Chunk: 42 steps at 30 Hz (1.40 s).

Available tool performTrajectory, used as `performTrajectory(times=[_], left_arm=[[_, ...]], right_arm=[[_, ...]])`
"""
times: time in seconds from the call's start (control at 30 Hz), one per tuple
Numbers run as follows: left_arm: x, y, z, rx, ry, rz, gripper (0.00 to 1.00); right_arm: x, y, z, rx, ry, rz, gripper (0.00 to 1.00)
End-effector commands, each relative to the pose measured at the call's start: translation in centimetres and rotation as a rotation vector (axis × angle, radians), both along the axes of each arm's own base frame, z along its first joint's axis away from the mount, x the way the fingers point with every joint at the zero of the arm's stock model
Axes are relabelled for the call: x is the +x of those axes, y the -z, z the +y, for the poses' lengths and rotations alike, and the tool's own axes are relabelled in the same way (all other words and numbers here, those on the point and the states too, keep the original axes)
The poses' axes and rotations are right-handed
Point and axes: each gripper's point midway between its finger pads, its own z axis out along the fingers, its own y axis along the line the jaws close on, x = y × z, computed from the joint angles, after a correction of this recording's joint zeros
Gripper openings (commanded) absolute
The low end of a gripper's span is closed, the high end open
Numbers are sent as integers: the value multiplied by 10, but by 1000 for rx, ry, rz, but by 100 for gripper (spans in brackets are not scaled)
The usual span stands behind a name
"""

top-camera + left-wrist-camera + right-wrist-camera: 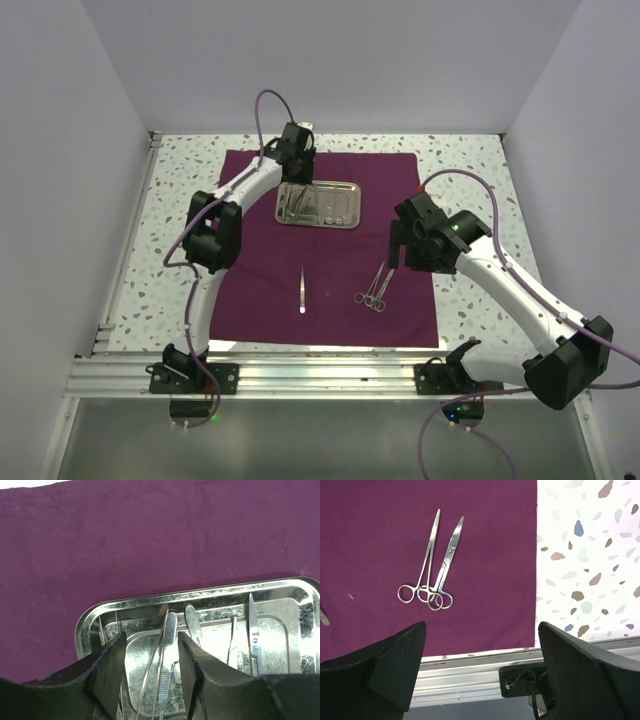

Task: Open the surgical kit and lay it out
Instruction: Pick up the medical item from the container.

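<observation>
The surgical kit's maroon cloth [250, 290] lies spread flat on the table. A steel tray [345, 224] sits on its far half with several thin instruments inside. My left gripper [297, 190] reaches down into the tray's left part. Seen from the left wrist, its jaws [151, 636] stand partly apart on either side of a ridged silver handle [167, 655], with a gap at each side. Tweezers [303, 290] lie on the cloth's near half. To their right lie forceps [427, 555] and scissors [449, 550]. My right gripper [481, 626] hovers wide open and empty above the cloth's right edge, about midway along.
More instruments, among them scissors [253, 635], lie in the tray's right part. Speckled tabletop [590, 555] shows right of the cloth. An aluminium rail [470, 675] runs along the near edge with the arm bases. White walls enclose the table on the left, right and back.
</observation>
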Motion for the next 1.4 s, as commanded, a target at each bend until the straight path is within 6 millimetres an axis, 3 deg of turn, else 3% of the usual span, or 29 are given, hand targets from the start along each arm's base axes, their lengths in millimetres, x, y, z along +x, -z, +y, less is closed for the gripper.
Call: performTrajectory(times=[0.0,0.5,0.73,1.03,1.13,1.23,1.33,1.37], left_arm=[[11,-17,-9,-37,44,-46,49],[0,38,2,17,31,50,43],[1,49,8,15,4,69,40],[-10,67,22,39,-19,114,21],[-16,75,25,33,-17,143,11],[-17,72,22,10,8,157,0],[-12,53,20,-14,12,135,0],[-6,33,18,-32,10,102,0]], right_arm=[[8,-10,-2,-11,35,-31,98],[9,-9,0,-5,45,-27,98],[7,-9,-2,-7,46,-23,98],[8,-12,-2,-10,37,-28,98],[8,-11,-1,-8,31,-23,98],[7,-12,-1,-4,23,-27,98],[6,-14,-1,1,13,-31,98],[5,-16,-1,7,11,-37,98]])
